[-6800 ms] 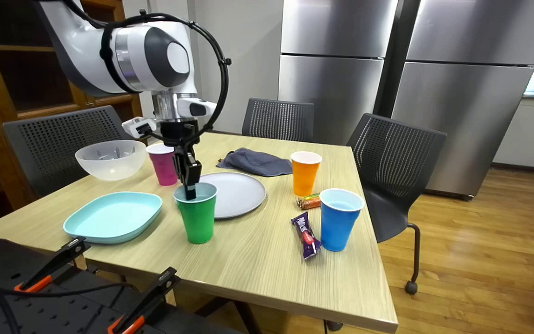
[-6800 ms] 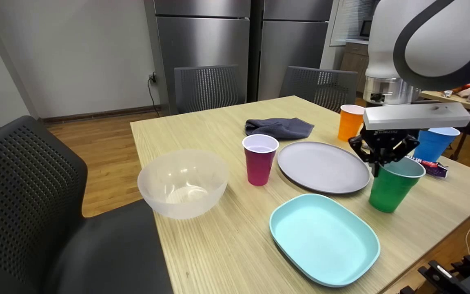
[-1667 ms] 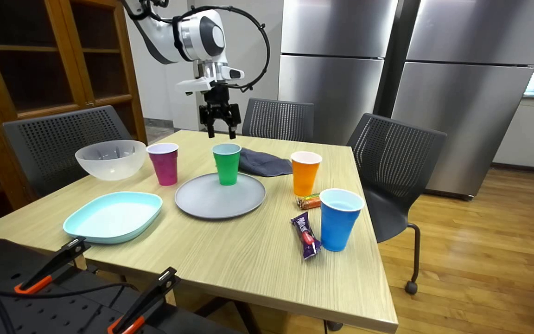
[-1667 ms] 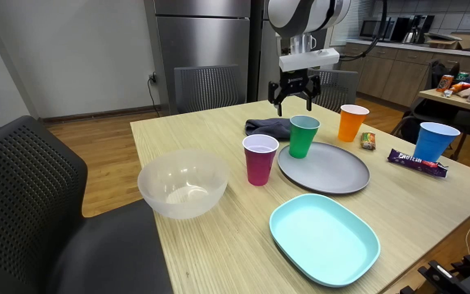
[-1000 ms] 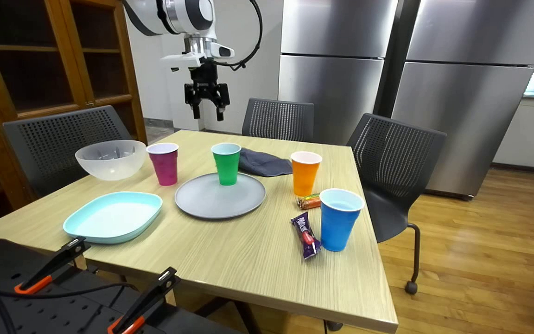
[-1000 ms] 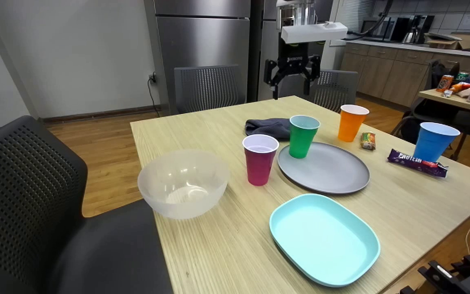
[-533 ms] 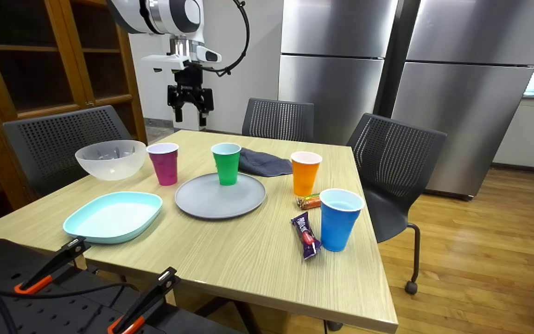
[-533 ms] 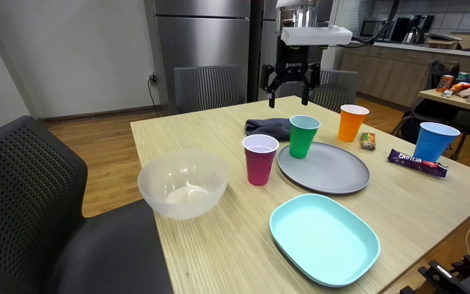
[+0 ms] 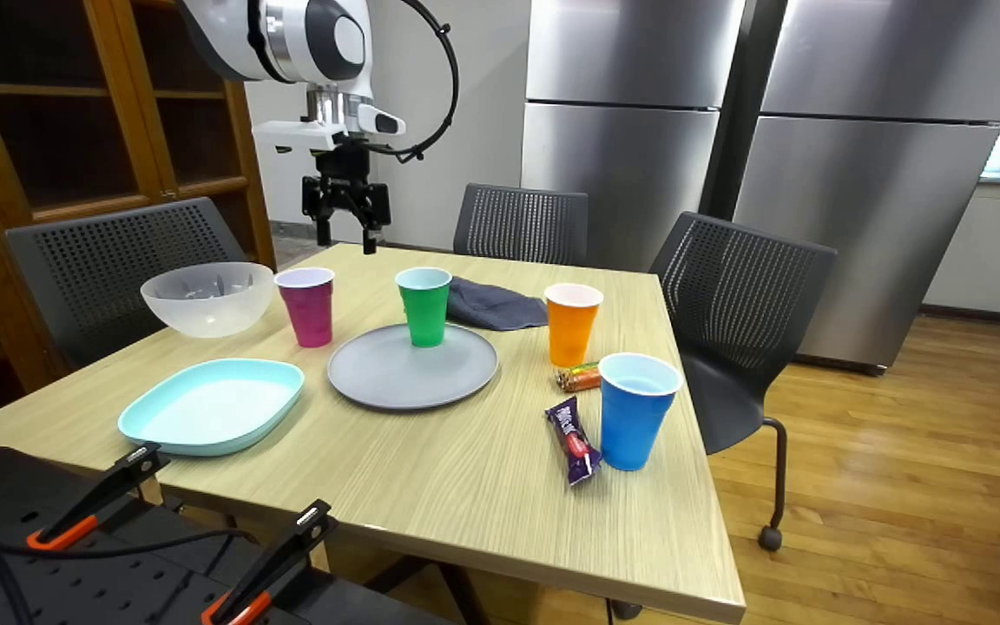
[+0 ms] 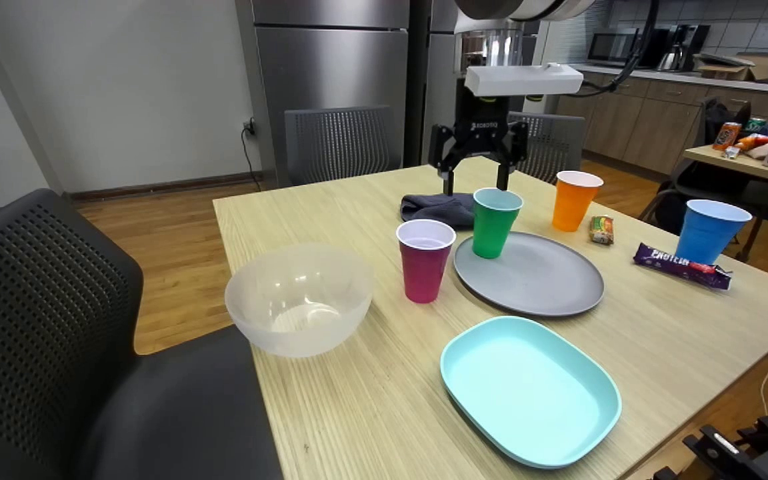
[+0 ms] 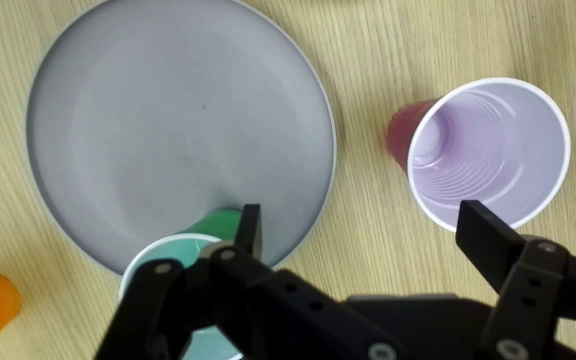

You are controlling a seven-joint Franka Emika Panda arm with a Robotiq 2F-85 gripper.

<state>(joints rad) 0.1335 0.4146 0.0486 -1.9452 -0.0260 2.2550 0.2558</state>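
Observation:
My gripper (image 9: 346,240) hangs in the air above the table, open, with nothing between its fingers. In the wrist view the gripper (image 11: 360,210) has bare table showing between its fingertips; the green cup (image 11: 223,223) lies partly hidden behind one finger. Beyond the other finger is the inside of the magenta cup (image 11: 488,150). The green cup (image 9: 426,312) stands upright on the grey plate (image 9: 378,382), near its rim. Upright on the table is the magenta cup (image 9: 307,312), between the plate and a frosted bowl (image 9: 209,304).
A turquoise tray (image 10: 531,393) sits near the plate. A dark cloth (image 10: 434,210), an orange cup (image 10: 574,203), a small snack packet (image 10: 601,230), a blue cup (image 10: 707,233) and a purple protein bar (image 10: 681,268) are also on the table. Chairs (image 9: 739,295) surround it.
Several seconds ago the gripper was at the green cup beside the plate; the cup now stands on it, released. The gripper rose and shifted left in an exterior view, then sank slightly.

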